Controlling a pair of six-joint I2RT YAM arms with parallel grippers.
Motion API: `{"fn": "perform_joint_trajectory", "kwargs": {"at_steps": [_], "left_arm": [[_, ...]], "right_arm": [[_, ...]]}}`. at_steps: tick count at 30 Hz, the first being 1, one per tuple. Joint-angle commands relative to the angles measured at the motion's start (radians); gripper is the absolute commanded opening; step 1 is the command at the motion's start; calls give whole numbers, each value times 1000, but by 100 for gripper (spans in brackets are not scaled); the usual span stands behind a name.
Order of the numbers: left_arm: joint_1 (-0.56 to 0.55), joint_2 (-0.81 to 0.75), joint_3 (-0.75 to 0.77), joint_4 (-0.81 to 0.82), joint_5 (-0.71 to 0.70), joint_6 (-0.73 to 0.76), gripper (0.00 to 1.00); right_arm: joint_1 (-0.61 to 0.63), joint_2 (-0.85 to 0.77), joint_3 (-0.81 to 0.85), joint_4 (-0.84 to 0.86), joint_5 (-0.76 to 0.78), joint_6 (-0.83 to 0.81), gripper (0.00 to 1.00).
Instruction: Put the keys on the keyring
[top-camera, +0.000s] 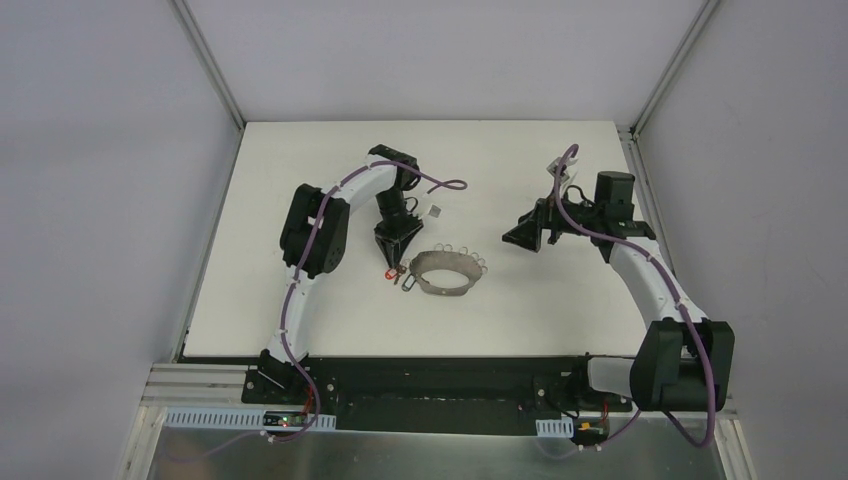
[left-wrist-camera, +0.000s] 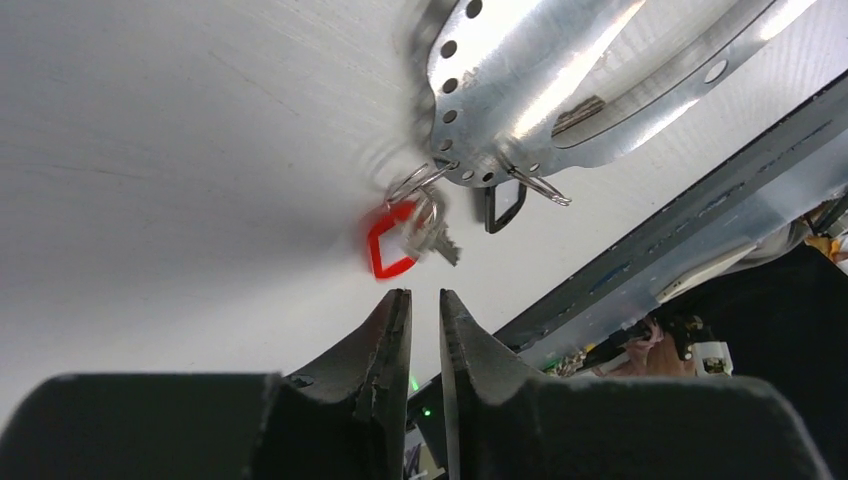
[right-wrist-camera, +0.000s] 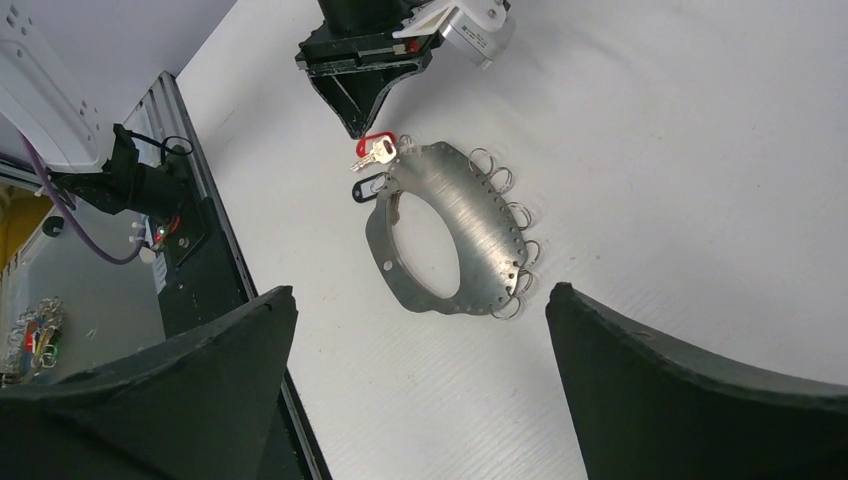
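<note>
The keyring (top-camera: 445, 291) is a grey oval metal band lying flat mid-table, with wire loops along its far edge. It also shows in the left wrist view (left-wrist-camera: 530, 90) and the right wrist view (right-wrist-camera: 470, 200). The red-headed key (top-camera: 388, 272) (left-wrist-camera: 392, 240) (right-wrist-camera: 372, 148) lies at the band's left end, touching a wire loop. The dark-tag key (top-camera: 407, 283) (left-wrist-camera: 503, 205) (right-wrist-camera: 368, 187) lies beside it against the band. My left gripper (top-camera: 390, 262) (left-wrist-camera: 425, 295) hangs just above the red key, its fingers nearly together and holding nothing. My right gripper (top-camera: 515, 238) (right-wrist-camera: 420, 290) is wide open and empty, right of the band.
A small grey block (top-camera: 436, 211) sits on the left arm's wrist. The black base rail (top-camera: 440, 375) runs along the near edge. Grey walls enclose the white table (top-camera: 300, 310) on three sides.
</note>
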Motion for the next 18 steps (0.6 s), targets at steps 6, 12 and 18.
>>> {"fn": "perform_joint_trajectory", "kwargs": {"at_steps": [6, 12, 18], "left_arm": [[28, -79, 3, 15, -118, -18, 23], [34, -135, -16, 41, -162, -19, 25], [34, -217, -48, 91, -226, -21, 27]], "right_arm": [[-28, -51, -14, 4, 2, -27, 100], [-52, -52, -17, 5, 7, -29, 100], [-57, -53, -15, 4, 11, -29, 100]]}}
